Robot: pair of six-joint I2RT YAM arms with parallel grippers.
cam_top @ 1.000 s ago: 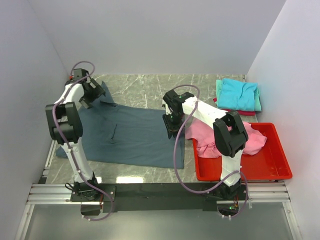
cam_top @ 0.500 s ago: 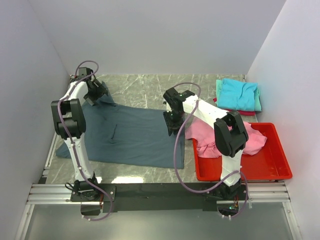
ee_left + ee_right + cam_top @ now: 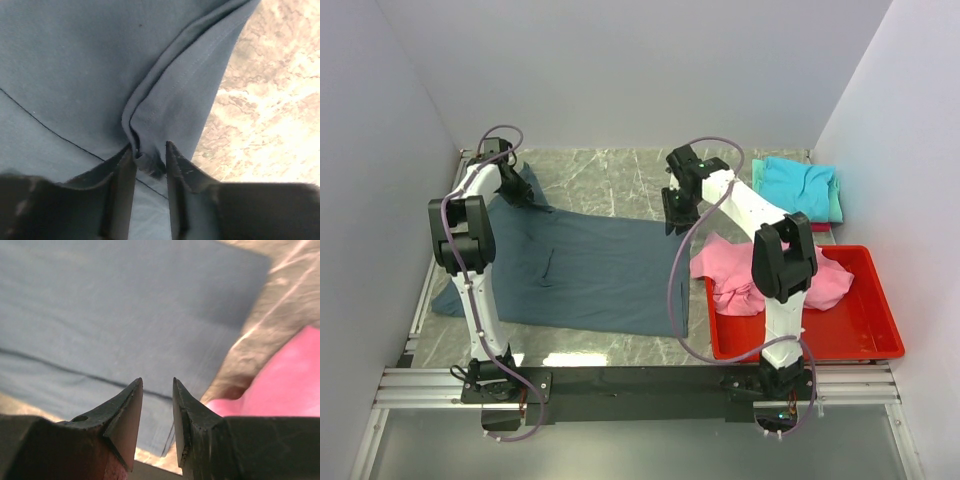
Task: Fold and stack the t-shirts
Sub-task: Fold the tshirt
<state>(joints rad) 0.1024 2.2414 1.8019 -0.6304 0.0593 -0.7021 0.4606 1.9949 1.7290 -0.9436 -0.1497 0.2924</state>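
A dark slate blue-grey t-shirt (image 3: 590,265) lies spread flat on the marble table. My left gripper (image 3: 517,190) is at its far left sleeve. In the left wrist view the gripper (image 3: 150,147) is shut on a bunched fold of that t-shirt (image 3: 75,60). My right gripper (image 3: 676,208) hovers over the shirt's far right corner. It (image 3: 157,382) is open with nothing between its fingers, above the dark cloth (image 3: 125,305). A pink t-shirt (image 3: 740,270) lies crumpled, spilling over the bin's left rim, and its edge (image 3: 285,385) shows in the right wrist view.
A red plastic bin (image 3: 860,335) sits at the near right. A folded stack with a turquoise t-shirt (image 3: 800,187) on top stands at the back right by the wall. Walls close in the table on the left, back and right.
My left gripper moved down onto the sleeve and closed on a fold of it. My right arm swung from the shirt's right edge toward the back right.
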